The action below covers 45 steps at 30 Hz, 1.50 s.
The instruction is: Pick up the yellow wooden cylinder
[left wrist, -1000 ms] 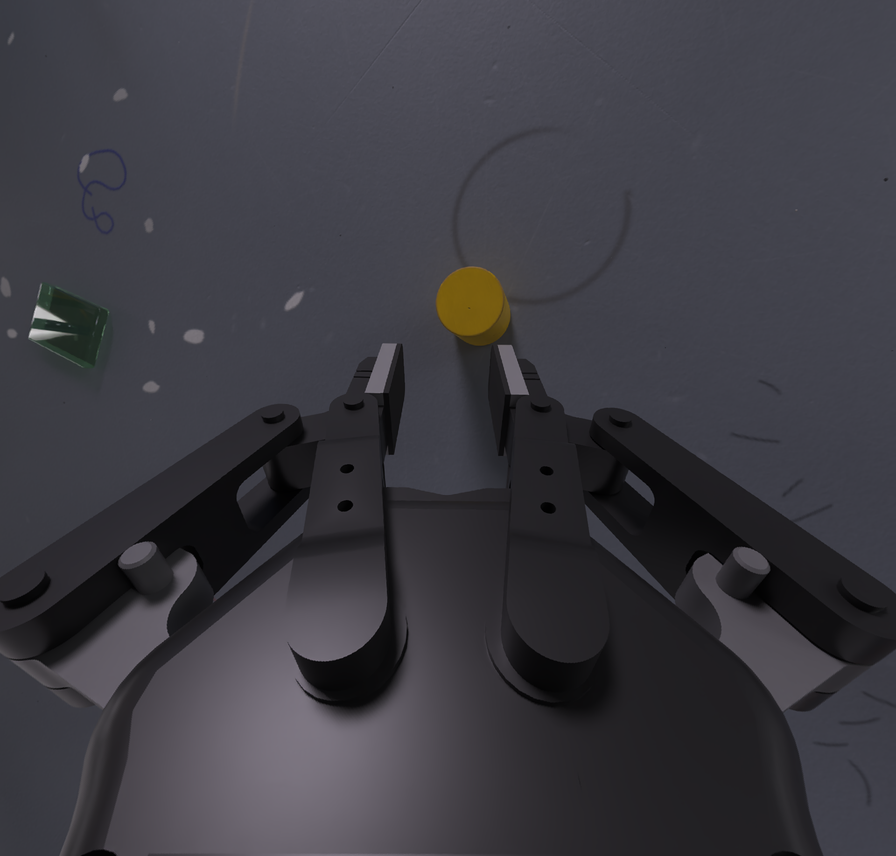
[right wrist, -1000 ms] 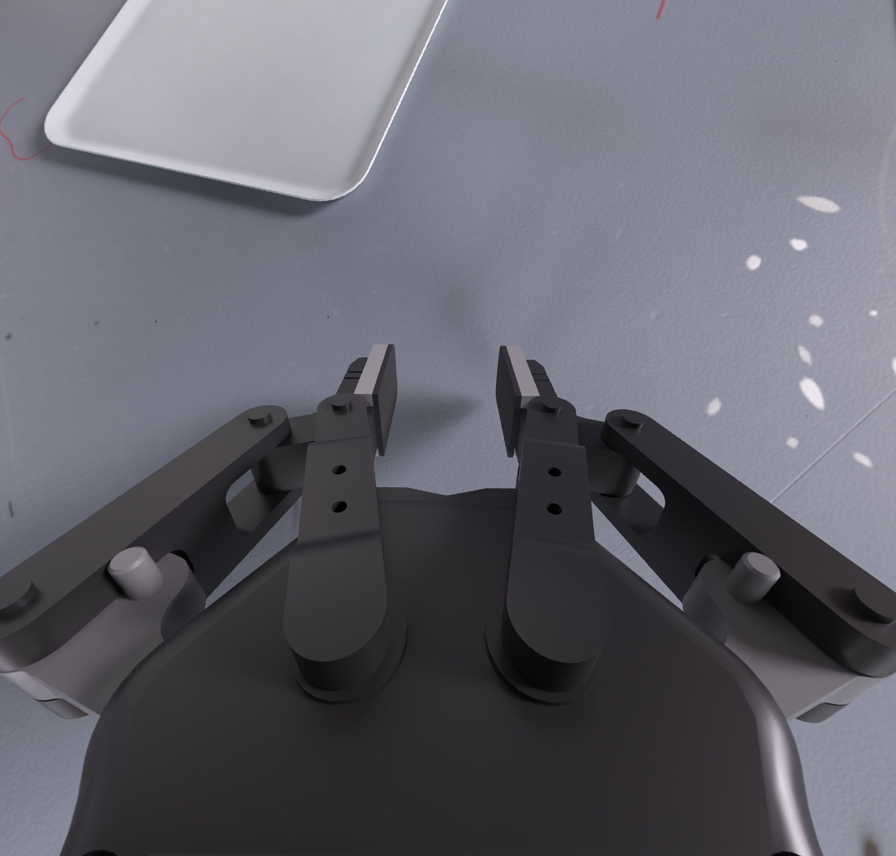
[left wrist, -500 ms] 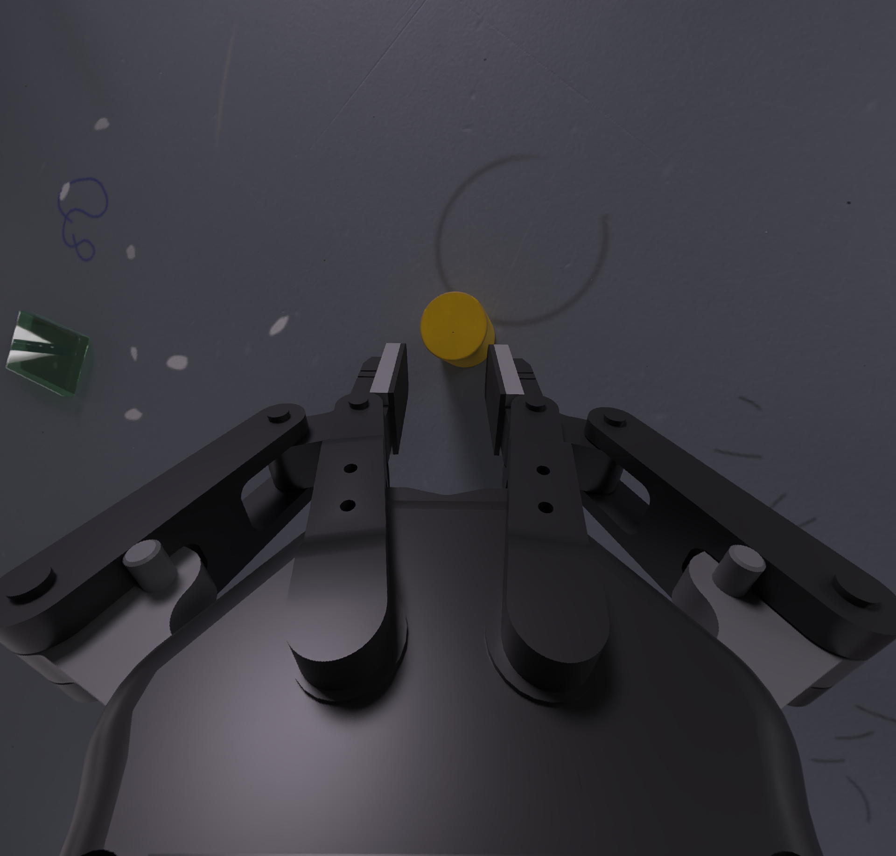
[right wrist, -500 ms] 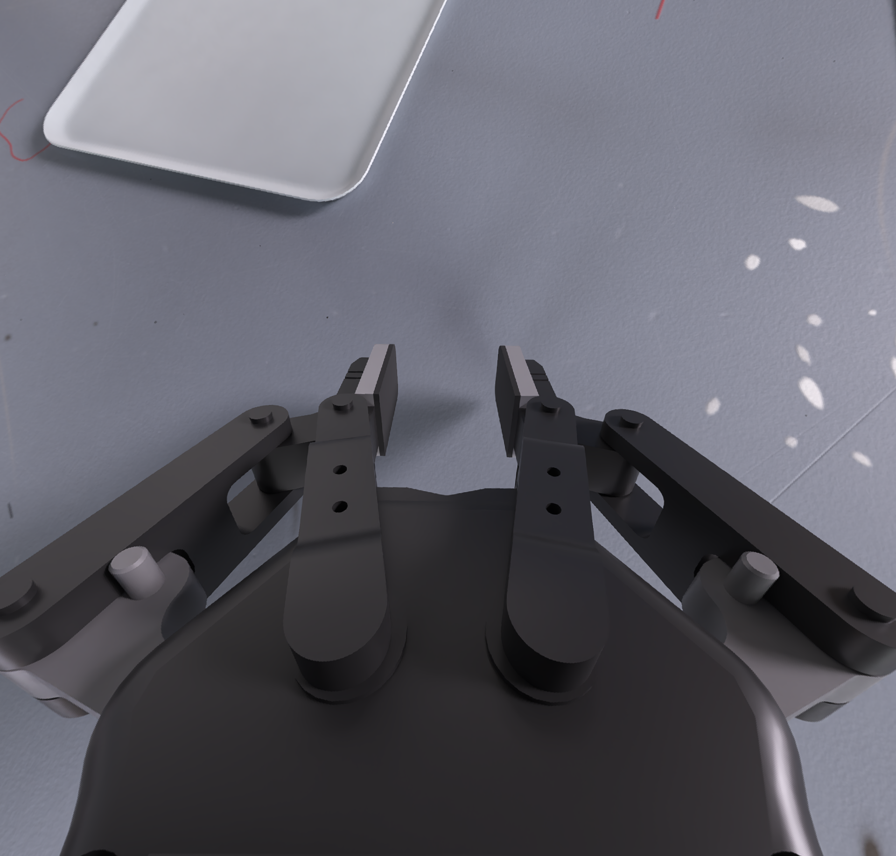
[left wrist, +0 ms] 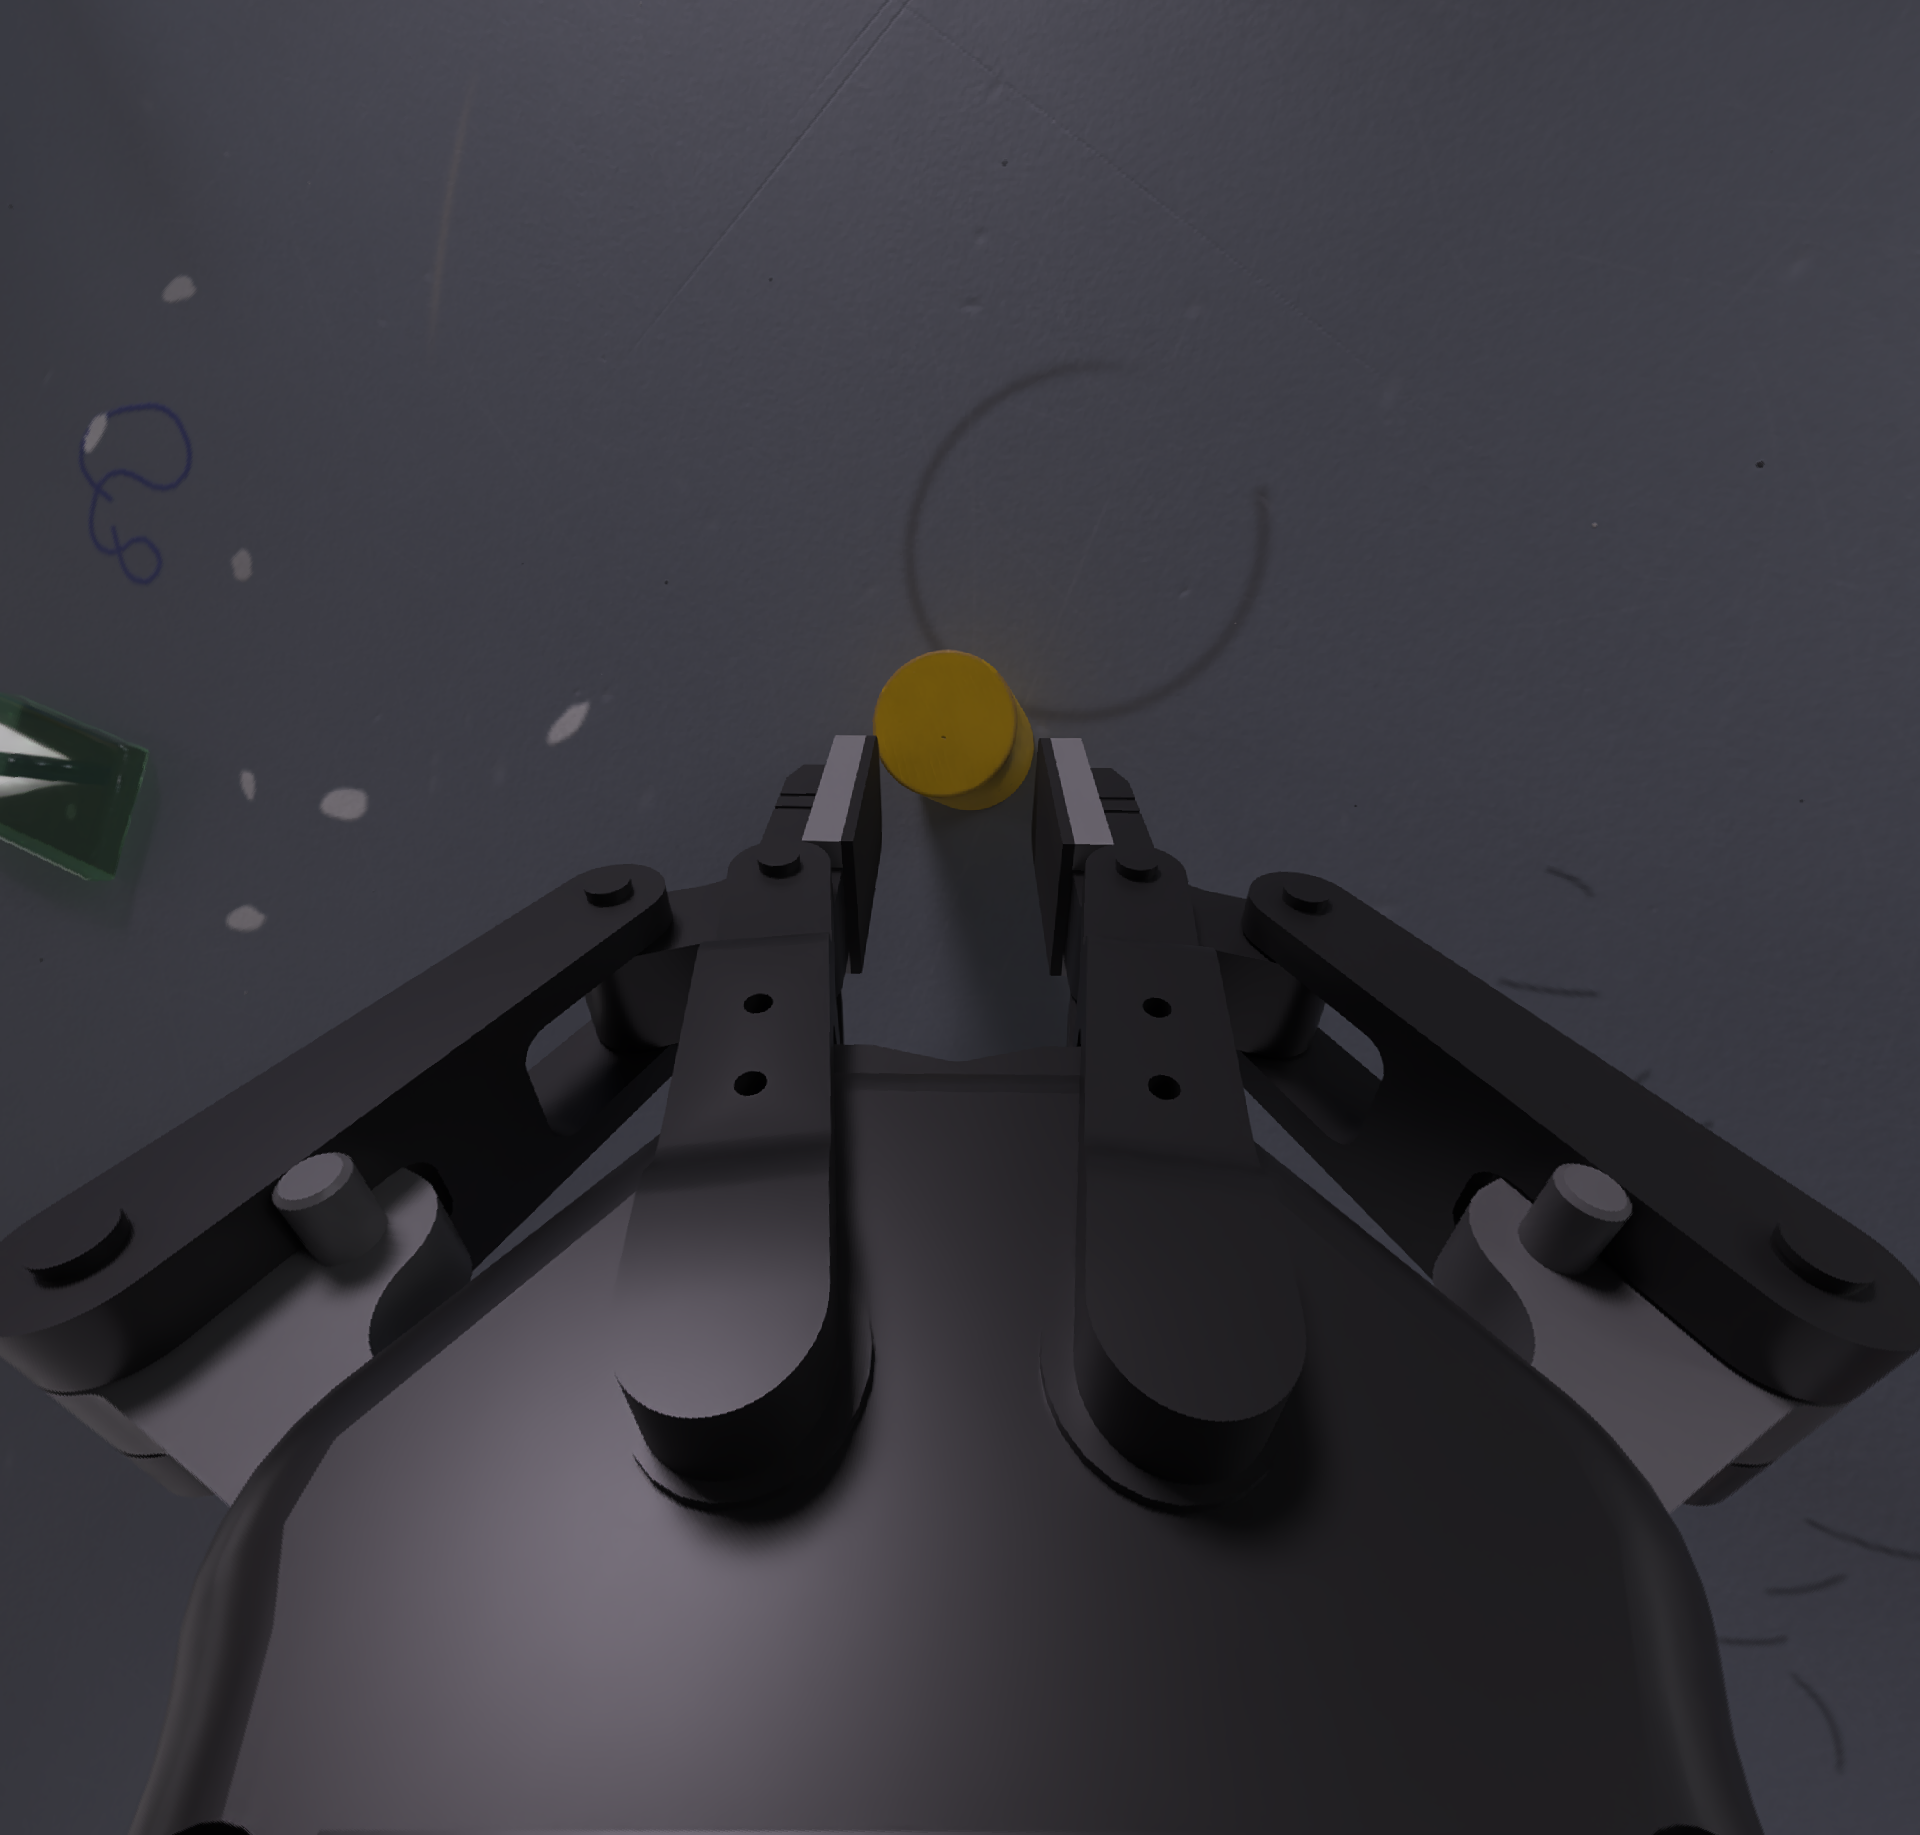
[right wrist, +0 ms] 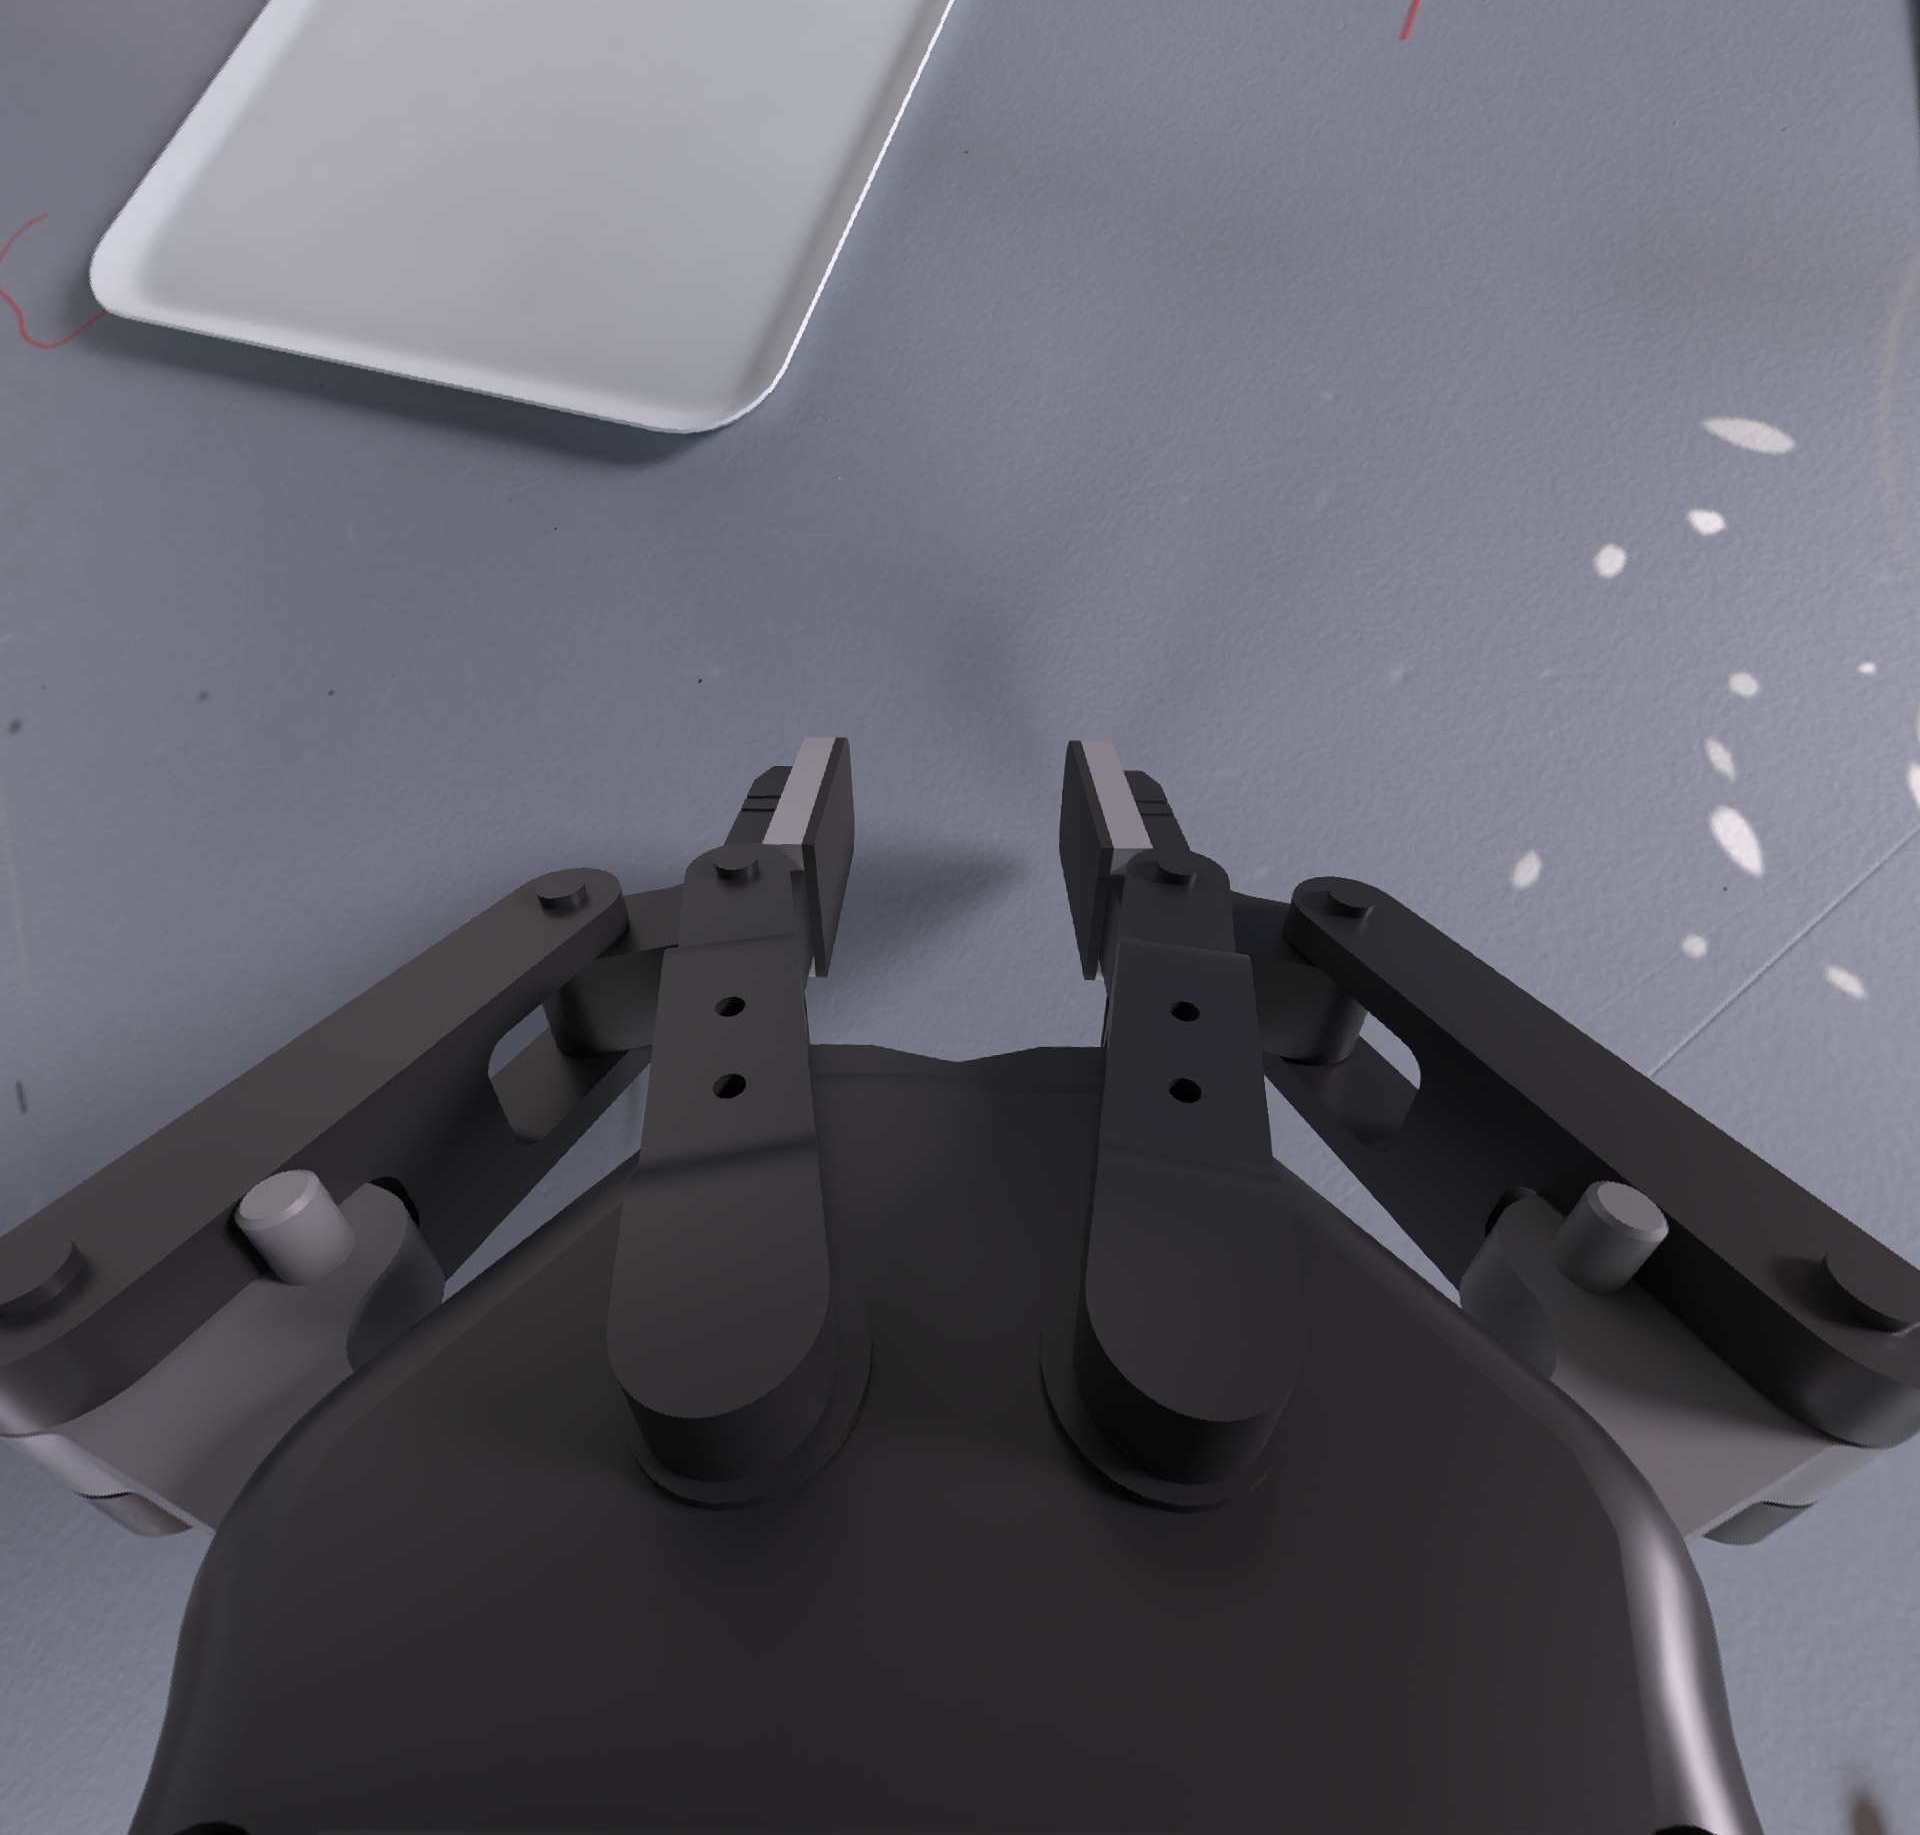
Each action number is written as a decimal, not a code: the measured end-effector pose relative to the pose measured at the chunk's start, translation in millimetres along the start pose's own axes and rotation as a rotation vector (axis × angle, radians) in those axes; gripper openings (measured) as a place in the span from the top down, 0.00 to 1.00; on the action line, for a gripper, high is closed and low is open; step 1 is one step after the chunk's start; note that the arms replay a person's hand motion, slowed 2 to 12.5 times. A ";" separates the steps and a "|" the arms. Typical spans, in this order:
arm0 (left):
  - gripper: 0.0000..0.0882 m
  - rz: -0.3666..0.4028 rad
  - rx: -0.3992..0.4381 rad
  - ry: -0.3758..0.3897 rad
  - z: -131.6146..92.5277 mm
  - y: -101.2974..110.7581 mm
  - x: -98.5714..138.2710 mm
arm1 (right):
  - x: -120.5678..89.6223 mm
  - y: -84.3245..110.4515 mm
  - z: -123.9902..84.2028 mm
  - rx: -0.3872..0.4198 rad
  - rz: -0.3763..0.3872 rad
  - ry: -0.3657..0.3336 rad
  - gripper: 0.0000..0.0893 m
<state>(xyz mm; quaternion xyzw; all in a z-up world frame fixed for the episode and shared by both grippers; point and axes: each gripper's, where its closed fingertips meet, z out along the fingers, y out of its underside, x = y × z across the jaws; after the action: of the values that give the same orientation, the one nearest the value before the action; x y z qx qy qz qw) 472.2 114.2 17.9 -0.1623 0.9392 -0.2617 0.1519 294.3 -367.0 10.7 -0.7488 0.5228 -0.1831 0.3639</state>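
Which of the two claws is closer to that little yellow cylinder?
The left. The left gripper has its open fingers on either side of the yellow cylinder, not yet closed on it. The right gripper hangs open over bare table near a white tray; no cylinder shows there.

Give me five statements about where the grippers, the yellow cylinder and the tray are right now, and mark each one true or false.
1. The yellow cylinder stands upright on the table, just ahead of the left gripper. True.
2. The left gripper is shut on the cylinder. False: its jaws are open, with the cylinder at their tips, not clamped.
3. The right gripper holds something. False: it is open and nothing is between its fingers.
4. A white tray lies on the table ahead of the right gripper, to its left. True.
5. The green block sits on the tray. False: it lies on the table at the left edge of the left wrist view.
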 end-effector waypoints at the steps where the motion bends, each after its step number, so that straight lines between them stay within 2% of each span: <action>1: 0.70 0.000 0.001 0.001 0.1 -0.2 0.1 | 0.0 0.0 0.0 0.000 0.000 0.000 0.59; 9: 0.74 -0.012 0.007 0.001 0.7 -1.6 -0.5 | 0.2 0.0 0.0 0.000 0.002 0.001 0.60; 45: 0.74 -0.037 0.025 -0.002 2.6 -4.8 0.4 | 0.4 0.0 0.1 0.000 0.003 0.001 0.60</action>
<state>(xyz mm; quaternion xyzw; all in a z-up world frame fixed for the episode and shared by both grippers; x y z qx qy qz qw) 473.9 109.1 18.3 -0.1780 0.9325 -0.2762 0.1499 294.6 -367.4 10.6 -0.7479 0.5240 -0.1829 0.3640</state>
